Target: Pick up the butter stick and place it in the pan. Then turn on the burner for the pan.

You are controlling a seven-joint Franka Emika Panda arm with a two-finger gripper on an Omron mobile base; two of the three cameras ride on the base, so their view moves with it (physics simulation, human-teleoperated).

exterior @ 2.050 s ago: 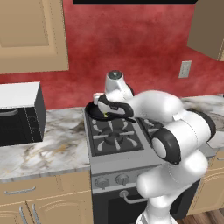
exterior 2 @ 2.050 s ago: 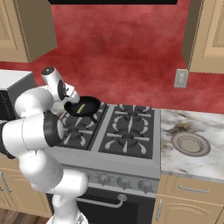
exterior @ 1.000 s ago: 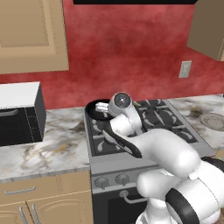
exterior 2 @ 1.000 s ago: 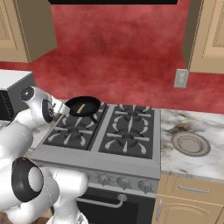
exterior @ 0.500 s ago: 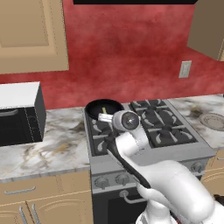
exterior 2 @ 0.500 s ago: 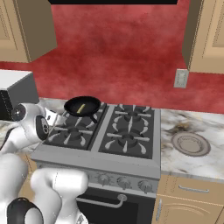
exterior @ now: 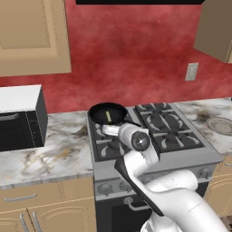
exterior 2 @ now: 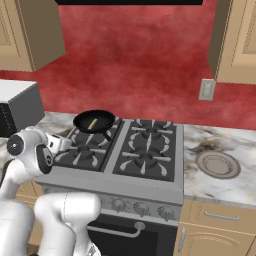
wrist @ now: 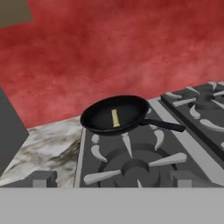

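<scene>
The butter stick [wrist: 115, 117] lies inside the black pan [wrist: 98, 124] on the stove's [exterior 2: 150, 187] rear-left burner. The gripper [exterior 2: 64, 142] hangs low over the front-left grate [wrist: 135, 162] — jaws spread wide, holding nothing. In the base views its fingertips are hard to make out.

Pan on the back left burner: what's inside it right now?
The butter stick lies flat inside the pan, near its middle. Nothing else is in it. The grate under the pan is covered.
</scene>
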